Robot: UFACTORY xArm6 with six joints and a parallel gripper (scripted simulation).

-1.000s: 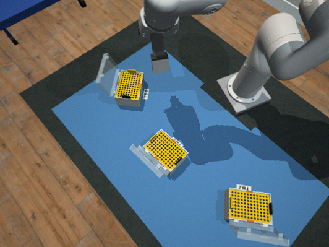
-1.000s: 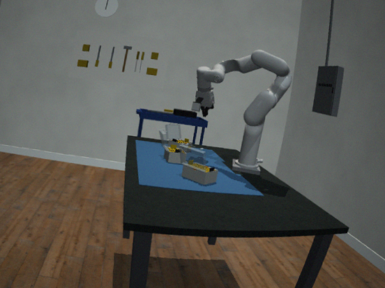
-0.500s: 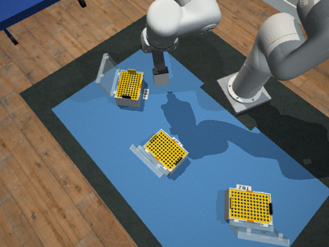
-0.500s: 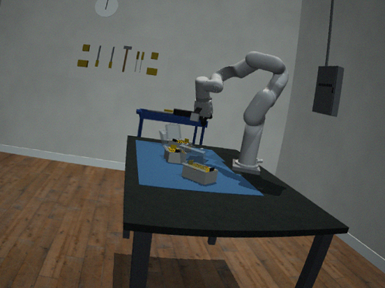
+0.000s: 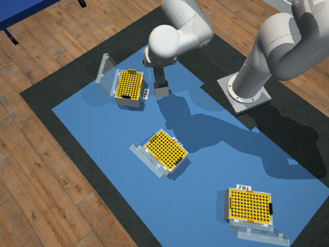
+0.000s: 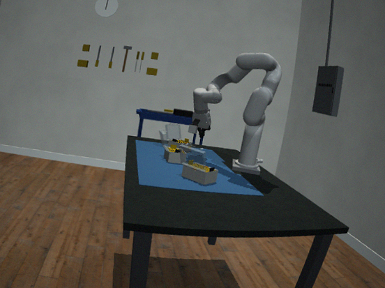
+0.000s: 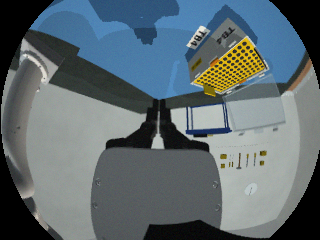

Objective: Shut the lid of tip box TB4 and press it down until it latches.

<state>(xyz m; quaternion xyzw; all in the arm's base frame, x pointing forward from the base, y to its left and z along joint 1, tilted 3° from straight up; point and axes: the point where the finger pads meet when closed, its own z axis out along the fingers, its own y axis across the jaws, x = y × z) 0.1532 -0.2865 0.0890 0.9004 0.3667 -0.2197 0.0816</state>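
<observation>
Tool above the mat beside the box with the raised lid

The tool (image 5: 160, 93) hangs over the blue mat (image 5: 118, 172) with its fingers pressed together on nothing, just beside the front of a tip box (image 5: 128, 88) whose lid (image 5: 108, 74) stands up, tilted back, on the far side from the tool. In the wrist view this box's sticker (image 7: 226, 34) appears to read TB4, though the print is small. A second box (image 5: 165, 149) sits turned at an angle mid-mat, its lid (image 5: 147, 160) flat open. A third box (image 5: 249, 206) lies well apart near the mat's other end, lid (image 5: 262, 235) flat open. All stand on the blue mat.
</observation>
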